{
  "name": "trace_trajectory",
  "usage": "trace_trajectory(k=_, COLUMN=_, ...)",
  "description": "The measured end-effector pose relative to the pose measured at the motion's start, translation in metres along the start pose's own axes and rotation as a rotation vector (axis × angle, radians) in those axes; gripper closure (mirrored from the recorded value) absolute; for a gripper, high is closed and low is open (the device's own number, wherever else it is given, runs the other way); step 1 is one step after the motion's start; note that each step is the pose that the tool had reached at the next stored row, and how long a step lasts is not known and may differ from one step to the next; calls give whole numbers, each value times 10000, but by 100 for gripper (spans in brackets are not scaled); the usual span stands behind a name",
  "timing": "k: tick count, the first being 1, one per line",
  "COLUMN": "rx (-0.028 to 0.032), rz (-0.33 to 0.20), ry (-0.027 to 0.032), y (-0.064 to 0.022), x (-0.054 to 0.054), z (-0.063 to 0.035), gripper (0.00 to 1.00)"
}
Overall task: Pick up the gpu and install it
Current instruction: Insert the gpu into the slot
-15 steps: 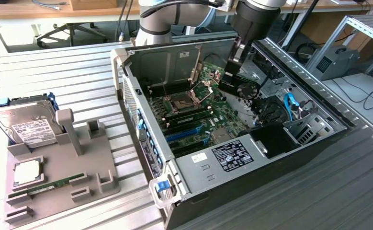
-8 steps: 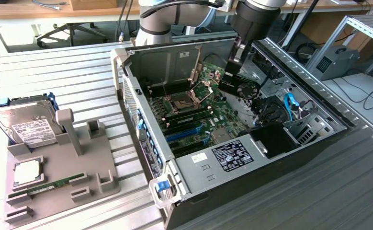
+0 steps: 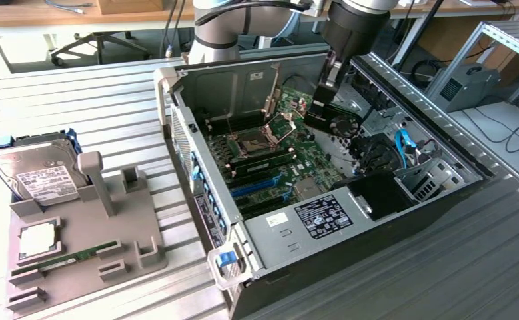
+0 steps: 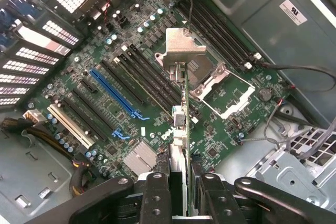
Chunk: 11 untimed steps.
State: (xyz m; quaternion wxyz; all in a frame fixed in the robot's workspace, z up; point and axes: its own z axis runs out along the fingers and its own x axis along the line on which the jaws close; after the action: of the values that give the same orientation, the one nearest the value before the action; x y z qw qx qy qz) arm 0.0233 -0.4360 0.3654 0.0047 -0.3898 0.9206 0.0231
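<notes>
While the end effector (image 4: 182,179) grips the gpu (image 4: 182,51) edge-down — likely to meet the slots (image 4: 118,95) — it's over the motherboard (image 4: 152,124)

gpu (image 4: 181,90) in hand (image 4: 180,181) over motherboard (image 4: 118,95), inside case (image 3: 288,235), hard drive (image 3: 37,175) outside

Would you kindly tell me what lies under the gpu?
Under the gpu, held edge-on by the gripper, lies the green motherboard with its blue slot and open processor socket. The card's bracket covers a strip of the board.
</notes>
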Motion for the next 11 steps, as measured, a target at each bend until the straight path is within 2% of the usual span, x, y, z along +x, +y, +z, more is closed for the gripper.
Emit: trace_trajectory(k=11, rx=-5, rz=-222, ry=9, y=0, x=0, z=1, gripper=73)
